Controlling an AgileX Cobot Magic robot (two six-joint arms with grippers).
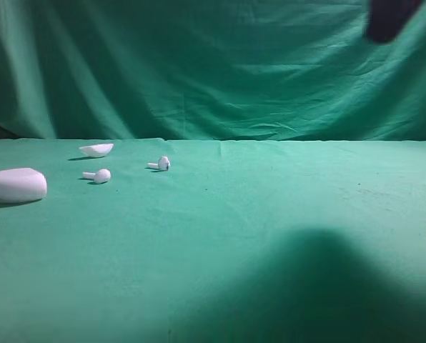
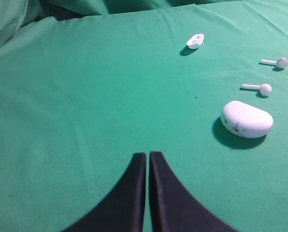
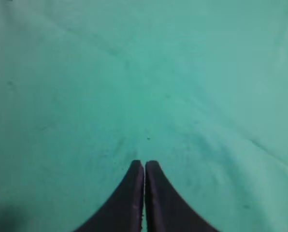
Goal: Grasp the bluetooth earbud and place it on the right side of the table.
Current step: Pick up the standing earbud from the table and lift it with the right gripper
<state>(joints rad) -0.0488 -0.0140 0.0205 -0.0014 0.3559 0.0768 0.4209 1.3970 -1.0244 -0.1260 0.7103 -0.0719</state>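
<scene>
Though both grippers pinched closed, bluetooth earbud far from right gripper.

Little of the robot's body shows. The left gripper has two matte black fingers, broad at the base and curving inward to narrow, rounded tips, smooth and unmarked. The right gripper has the same black, horn-shaped pair with plain surfaces. In the exterior high view a dark, blurred rounded part of the right arm shows at the top edge, its detail unreadable.
</scene>
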